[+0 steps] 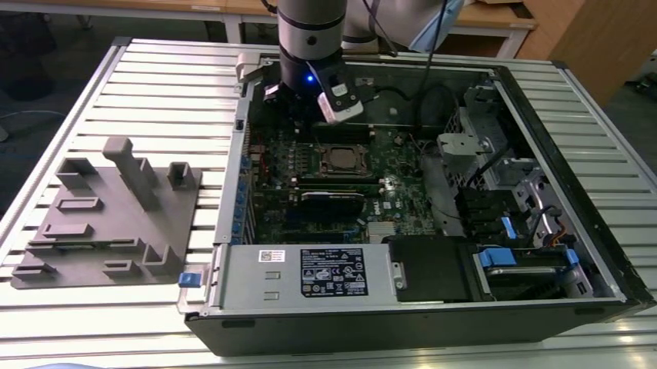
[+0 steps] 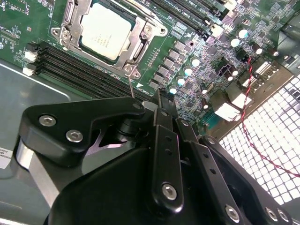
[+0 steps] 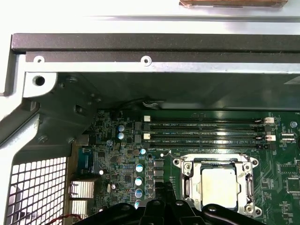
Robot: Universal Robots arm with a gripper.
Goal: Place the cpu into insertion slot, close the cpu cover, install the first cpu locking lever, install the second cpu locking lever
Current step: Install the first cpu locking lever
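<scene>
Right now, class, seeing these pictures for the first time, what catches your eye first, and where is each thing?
The open black computer case on the slatted metal table dominates the exterior view, with the grey robot arm reaching down into it. Inside, on the green motherboard, the small square silver-grey cpu sits beside long black memory slots. A grey moulded fixture plate lies beside the case, at the exterior view's left.
</scene>
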